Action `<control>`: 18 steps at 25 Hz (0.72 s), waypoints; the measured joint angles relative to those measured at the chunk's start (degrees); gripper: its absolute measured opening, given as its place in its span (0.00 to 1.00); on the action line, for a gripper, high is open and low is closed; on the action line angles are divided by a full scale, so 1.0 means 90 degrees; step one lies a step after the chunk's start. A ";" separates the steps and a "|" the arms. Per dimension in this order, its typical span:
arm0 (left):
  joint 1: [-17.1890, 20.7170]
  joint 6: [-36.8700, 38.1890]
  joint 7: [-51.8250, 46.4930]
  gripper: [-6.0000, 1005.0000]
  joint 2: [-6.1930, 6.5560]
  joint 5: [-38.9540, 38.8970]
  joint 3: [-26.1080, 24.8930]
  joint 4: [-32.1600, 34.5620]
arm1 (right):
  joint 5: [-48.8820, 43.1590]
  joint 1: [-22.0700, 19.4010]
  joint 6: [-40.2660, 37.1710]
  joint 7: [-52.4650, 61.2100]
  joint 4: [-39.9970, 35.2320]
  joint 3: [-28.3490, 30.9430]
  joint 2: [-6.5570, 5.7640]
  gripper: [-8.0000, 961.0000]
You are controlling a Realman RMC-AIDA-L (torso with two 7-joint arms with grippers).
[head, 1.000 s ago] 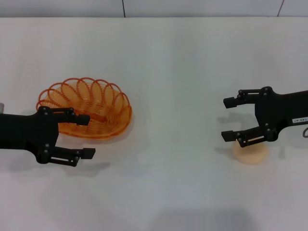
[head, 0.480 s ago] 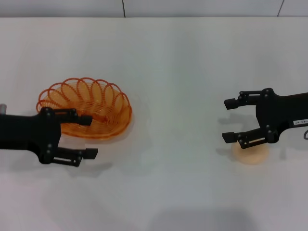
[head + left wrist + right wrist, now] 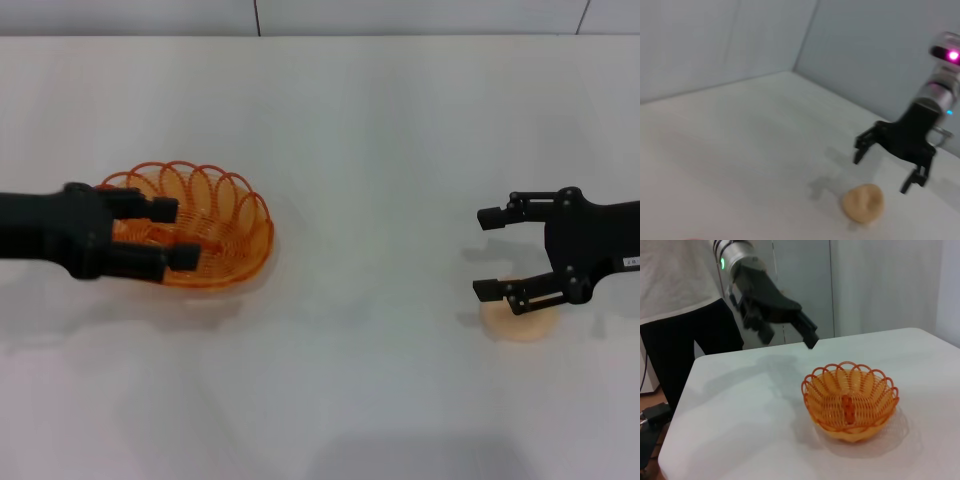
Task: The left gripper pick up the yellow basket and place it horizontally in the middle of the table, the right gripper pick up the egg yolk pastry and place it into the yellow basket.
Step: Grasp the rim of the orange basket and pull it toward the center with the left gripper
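Observation:
The yellow basket (image 3: 228, 215) stands upright on the left part of the table (image 3: 360, 140). My left gripper (image 3: 175, 233) is open and overlaps the basket's left side in the head view. In the right wrist view the left gripper (image 3: 790, 339) hangs well above the table, higher than the basket (image 3: 850, 407) and clear of it. The egg yolk pastry (image 3: 520, 323) lies at the right. My right gripper (image 3: 488, 253) is open just over its far side, one finger crossing the pastry's top edge. The left wrist view shows the right gripper (image 3: 881, 173) above the pastry (image 3: 863, 202).
A grey wall runs along the table's far edge (image 3: 300, 36). A person in a white shirt and dark trousers (image 3: 685, 300) stands behind the table's end, past the left arm. Bare white tabletop lies between the two grippers.
My left gripper has swung from the basket's near left side to over its left rim. My right gripper has drifted slightly right and nearer. Basket and pastry have stayed put.

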 joint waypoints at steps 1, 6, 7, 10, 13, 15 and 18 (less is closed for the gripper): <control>0.0006 0.0019 -0.0297 0.84 0.0005 0.0025 -0.0001 0.0178 | 0.0000 -0.0045 -0.0019 -0.0003 -0.0055 0.0000 0.0011 0.89; -0.0026 -0.0001 -0.2201 0.84 0.0185 0.0289 -0.0022 0.1014 | 0.0001 -0.0146 -0.0085 -0.0042 -0.0169 -0.0001 0.0047 0.89; -0.0066 -0.0013 -0.2557 0.84 0.0239 0.0406 -0.0025 0.1104 | 0.0001 -0.0158 -0.0109 -0.0058 -0.0170 -0.0001 0.0051 0.89; -0.0319 -0.0087 -0.3647 0.84 0.0452 0.0951 -0.0029 0.1275 | 0.0001 -0.0190 -0.0158 -0.0113 -0.0170 0.0000 0.0058 0.89; -0.0641 -0.0148 -0.4247 0.84 0.0574 0.1730 -0.0031 0.1279 | 0.0001 -0.0201 -0.0172 -0.0182 -0.0170 0.0000 0.0092 0.89; -0.0868 -0.0201 -0.4451 0.84 0.0602 0.2385 -0.0031 0.1254 | 0.0001 -0.0201 -0.0174 -0.0202 -0.0171 -0.0001 0.0110 0.89; -0.1157 -0.0478 -0.4684 0.84 0.0551 0.3453 -0.0028 0.1140 | -0.0001 -0.0184 -0.0179 -0.0246 -0.0172 -0.0001 0.0146 0.89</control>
